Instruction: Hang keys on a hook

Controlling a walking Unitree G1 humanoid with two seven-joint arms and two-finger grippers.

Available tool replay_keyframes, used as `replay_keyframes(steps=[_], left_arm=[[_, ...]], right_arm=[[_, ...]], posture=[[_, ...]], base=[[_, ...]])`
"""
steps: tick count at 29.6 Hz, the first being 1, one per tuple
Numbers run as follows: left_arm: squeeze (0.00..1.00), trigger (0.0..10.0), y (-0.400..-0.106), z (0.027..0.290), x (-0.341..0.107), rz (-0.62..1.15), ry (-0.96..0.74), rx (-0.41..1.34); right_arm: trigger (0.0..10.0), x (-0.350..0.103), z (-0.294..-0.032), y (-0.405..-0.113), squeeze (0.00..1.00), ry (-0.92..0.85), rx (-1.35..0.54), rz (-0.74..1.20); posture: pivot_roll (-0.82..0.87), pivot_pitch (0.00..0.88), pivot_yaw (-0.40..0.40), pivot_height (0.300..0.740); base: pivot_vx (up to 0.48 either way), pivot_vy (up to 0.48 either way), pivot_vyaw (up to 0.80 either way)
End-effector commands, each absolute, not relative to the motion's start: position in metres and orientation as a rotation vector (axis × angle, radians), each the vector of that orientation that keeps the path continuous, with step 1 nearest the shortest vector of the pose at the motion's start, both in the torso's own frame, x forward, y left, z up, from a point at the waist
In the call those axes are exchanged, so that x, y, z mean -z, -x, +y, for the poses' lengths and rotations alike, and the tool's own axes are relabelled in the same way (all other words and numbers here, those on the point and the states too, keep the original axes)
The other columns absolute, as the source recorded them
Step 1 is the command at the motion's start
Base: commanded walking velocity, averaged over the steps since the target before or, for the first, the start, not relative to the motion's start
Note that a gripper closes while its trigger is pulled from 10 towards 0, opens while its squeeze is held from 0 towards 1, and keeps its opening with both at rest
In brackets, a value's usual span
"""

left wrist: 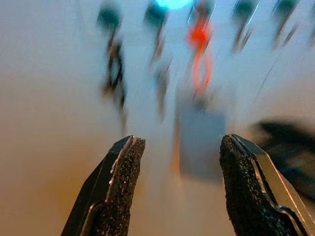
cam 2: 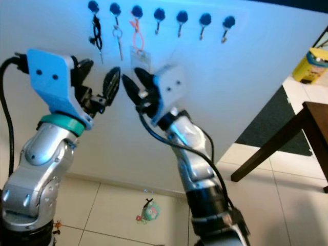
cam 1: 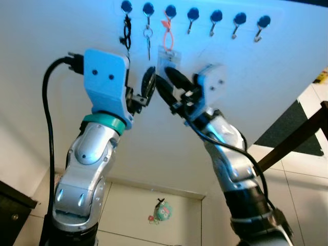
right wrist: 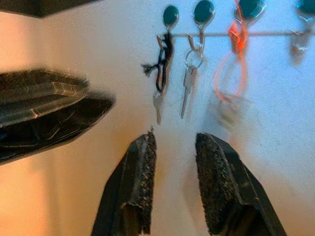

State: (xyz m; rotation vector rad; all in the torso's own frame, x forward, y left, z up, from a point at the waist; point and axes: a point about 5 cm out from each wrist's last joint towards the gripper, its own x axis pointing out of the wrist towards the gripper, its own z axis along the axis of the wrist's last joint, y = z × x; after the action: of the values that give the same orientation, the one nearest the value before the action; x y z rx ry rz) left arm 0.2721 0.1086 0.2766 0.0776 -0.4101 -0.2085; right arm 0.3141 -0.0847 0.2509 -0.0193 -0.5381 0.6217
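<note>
Right gripper open, empty | silver key hangs on hook

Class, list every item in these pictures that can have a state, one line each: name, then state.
Left hand: open, empty.
Right hand: open, empty.
Black-corded key: hanging on first hook.
Silver key: hanging on second hook.
Orange-looped tag: hanging on third hook.
Other four hooks: bare.

Both silver arms raised, left gripper with fingers spread wide, right gripper fingers parted, tips nearly meeting.
</note>
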Motion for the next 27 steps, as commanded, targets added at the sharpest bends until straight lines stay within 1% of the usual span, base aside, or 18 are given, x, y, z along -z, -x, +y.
replay_keyframes(steps=[1, 4, 6, 7, 8, 10, 12, 15, 16, 17, 18, 21, 24, 27], left_arm=[[0.0, 10.0, -0.272, 0.111, -0.27, -0.385, -0.087, 0.208], [0.0, 10.0, -0.273, 0.113, -0.265, -0.369, -0.1, 0.205], [0.0, 10.0, -0.274, 0.119, -0.249, -0.32, -0.145, 0.192], [0.0, 10.0, -0.274, 0.119, -0.249, -0.32, -0.145, 0.192], [0.0, 10.0, -0.274, 0.123, -0.24, -0.291, -0.167, 0.178], [0.0, 10.0, -0.274, 0.123, -0.24, -0.291, -0.167, 0.178], [0.0, 10.0, -0.273, 0.129, -0.219, -0.208, -0.179, 0.167], [0.0, 10.0, -0.273, 0.129, -0.219, -0.208, -0.179, 0.167], [0.0, 10.0, -0.272, 0.132, -0.205, -0.146, -0.175, 0.169], [0.0, 10.0, -0.272, 0.132, -0.205, -0.146, -0.175, 0.169], [0.0, 10.0, -0.27, 0.134, -0.195, -0.11, -0.176, 0.165], [0.0, 10.0, -0.27, 0.134, -0.195, -0.11, -0.176, 0.165], [0.0, 10.0, -0.272, 0.137, -0.193, -0.132, -0.203, 0.13], [0.0, 10.0, -0.278, 0.131, -0.197, -0.169, -0.207, 0.118]], right_arm=[[10.0, -0.25, -0.094, -0.311, 0.0, 0.011, -0.578, -0.529], [10.0, -0.248, -0.099, -0.311, 0.0, 0.018, -0.539, -0.526], [10.0, -0.244, -0.107, -0.313, 0.0, 0.027, -0.446, -0.521], [10.0, -0.244, -0.107, -0.313, 0.0, 0.027, -0.446, -0.521], [10.0, -0.242, -0.11, -0.314, 0.0, 0.021, -0.412, -0.516], [10.0, -0.242, -0.11, -0.314, 0.0, 0.021, -0.412, -0.516], [10.0, -0.231, -0.115, -0.316, 0.0, -0.021, -0.347, -0.466], [10.0, -0.231, -0.115, -0.316, 0.0, -0.021, -0.347, -0.466], [10.0, -0.224, -0.117, -0.317, 0.0, -0.031, -0.328, -0.442], [10.0, -0.224, -0.117, -0.317, 0.0, -0.031, -0.328, -0.442], [10.0, -0.219, -0.118, -0.316, 0.0, -0.03, -0.323, -0.42], [10.0, -0.219, -0.118, -0.316, 0.0, -0.03, -0.323, -0.42], [10.0, -0.215, -0.119, -0.315, 0.0, -0.022, -0.327, -0.401], [10.0, -0.215, -0.114, -0.316, 0.0, -0.025, -0.332, -0.392]], posture=[[-0.1, 0.11, 0.056, 0.74], [-0.11, 0.108, 0.058, 0.74], [-0.1, 0.094, 0.065, 0.74], [-0.1, 0.094, 0.065, 0.74], [-0.1, 0.092, 0.066, 0.74], [-0.1, 0.092, 0.066, 0.74], [-0.11, 0.07, 0.071, 0.74], [-0.11, 0.07, 0.071, 0.74], [-0.1, 0.066, 0.072, 0.74], [-0.1, 0.066, 0.072, 0.74], [-0.11, 0.065, 0.073, 0.74], [-0.11, 0.065, 0.073, 0.74], [-0.11, 0.066, 0.073, 0.74], [-0.11, 0.066, 0.073, 0.74]], base=[[0.0, 0.0, 0.0], [0.0, 0.0, 0.0], [0.0, 0.0, 0.0], [0.0, 0.0, 0.0], [0.0, 0.0, 0.0], [0.0, 0.0, 0.0], [0.0, 0.0, 0.0], [0.0, 0.0, 0.0], [0.0, 0.0, 0.0], [0.0, 0.0, 0.0], [0.0, 0.0, 0.0], [0.0, 0.0, 0.0], [0.0, 0.0, 0.0], [0.0, 0.0, 0.0]])
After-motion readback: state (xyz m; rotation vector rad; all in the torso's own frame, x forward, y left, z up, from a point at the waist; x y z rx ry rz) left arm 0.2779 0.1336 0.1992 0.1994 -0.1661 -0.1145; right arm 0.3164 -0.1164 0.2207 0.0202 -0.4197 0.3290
